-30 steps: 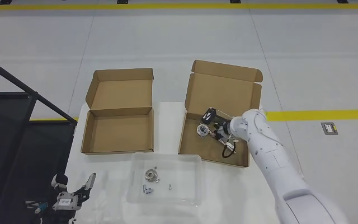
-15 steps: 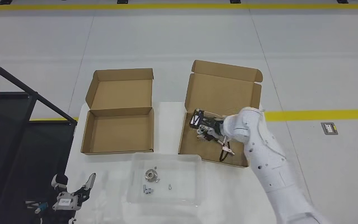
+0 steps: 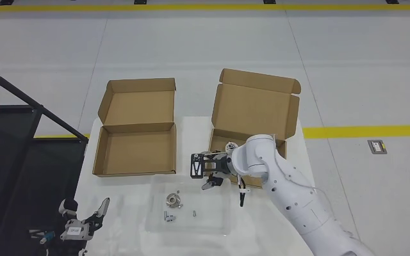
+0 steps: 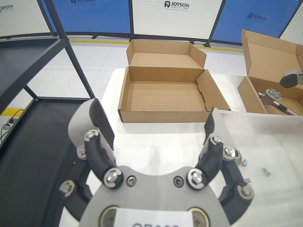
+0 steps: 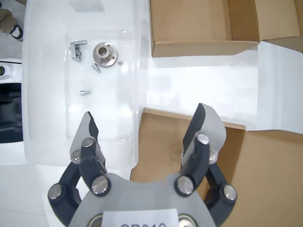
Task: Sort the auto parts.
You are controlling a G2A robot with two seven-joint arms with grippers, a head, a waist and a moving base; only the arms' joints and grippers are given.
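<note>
Over the clear tray's [image 5: 47, 124] rim, beside one of two cardboard boxes [image 5: 260, 161]: right gripper [image 5: 144, 116] pointing down, released, empty. Inside: one flanged hub [image 5: 105, 54], one bracket [image 5: 76, 51], two bolts [image 5: 85, 92].

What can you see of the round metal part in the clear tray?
The round metal part is a dull silver disc with a raised hollow hub and small holes in its flange. It lies flat, hub up, in the clear tray, beside a bracket and a bolt. Nothing grips it.
</note>
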